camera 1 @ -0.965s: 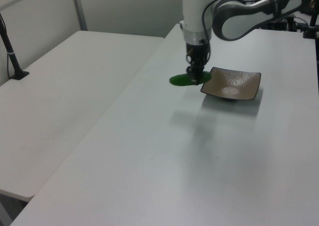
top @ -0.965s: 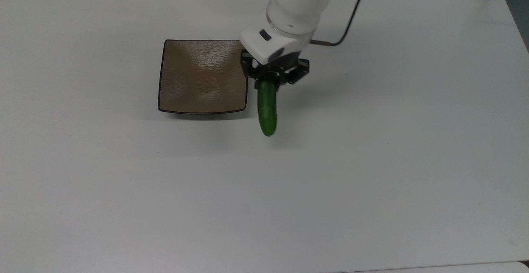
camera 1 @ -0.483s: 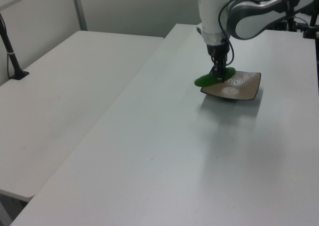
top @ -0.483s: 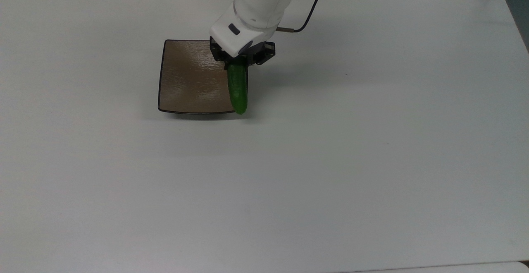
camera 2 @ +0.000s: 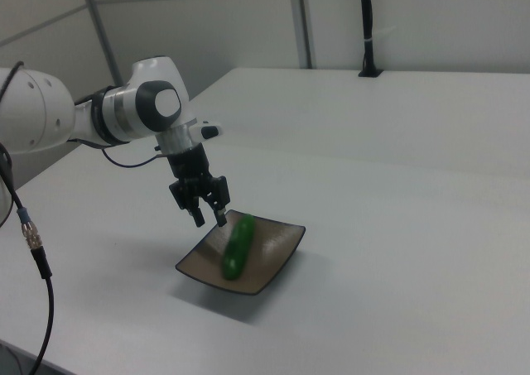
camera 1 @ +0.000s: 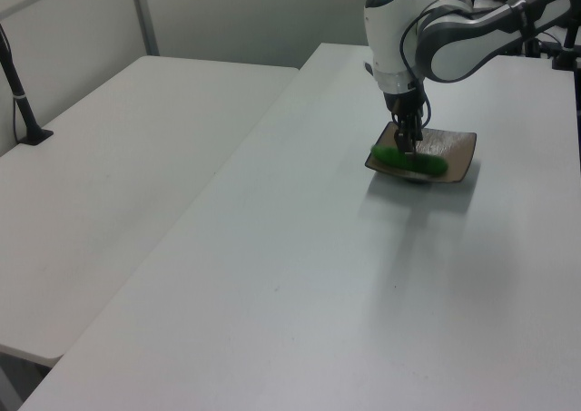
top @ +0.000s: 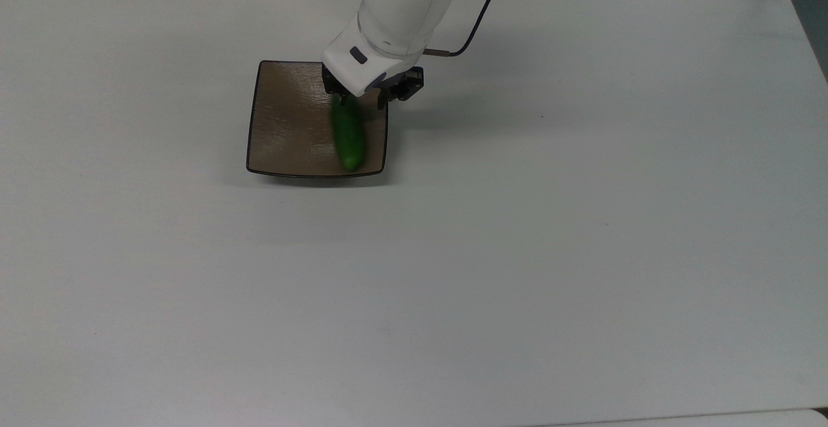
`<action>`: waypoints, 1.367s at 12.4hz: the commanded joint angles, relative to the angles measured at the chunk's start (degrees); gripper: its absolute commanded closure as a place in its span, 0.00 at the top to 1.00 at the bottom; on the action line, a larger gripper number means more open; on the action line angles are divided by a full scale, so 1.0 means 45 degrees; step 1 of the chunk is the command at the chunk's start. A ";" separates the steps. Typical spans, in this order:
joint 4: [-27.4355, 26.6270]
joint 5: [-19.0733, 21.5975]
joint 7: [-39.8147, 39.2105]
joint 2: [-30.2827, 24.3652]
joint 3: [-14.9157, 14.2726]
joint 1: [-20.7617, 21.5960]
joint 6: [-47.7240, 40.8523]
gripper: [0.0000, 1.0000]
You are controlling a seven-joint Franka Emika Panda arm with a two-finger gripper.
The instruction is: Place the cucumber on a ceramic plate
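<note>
The cucumber (top: 348,134) lies on the brown square plate (top: 288,123) — toward the top view's right side of it, running lengthwise along that edge. The gripper (camera 2: 207,214) hangs just above the plate's far end in the top view, jaws spread apart and holding nothing — clear of the cucumber. The plate sits on a white table (top: 582,220).

Robotics lab, bare white table (top: 582,252), plain partition walls (camera 2: 207,27), white robot arm (camera 2: 91,114) with trailing cable (camera 2: 33,251)
</note>
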 commanded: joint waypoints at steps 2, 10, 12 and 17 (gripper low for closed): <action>-0.0214 0.0230 -0.0208 -0.0417 -0.0090 0.0004 0.0042 0.98; -0.0173 0.3841 -0.2744 -0.3578 -0.2214 -0.0094 -0.0369 1.00; -0.0408 0.4581 -0.3640 -0.4320 -0.3093 0.0023 -0.0408 1.00; -0.0409 0.4703 -0.3414 -0.4343 -0.3684 0.1059 -0.0896 1.00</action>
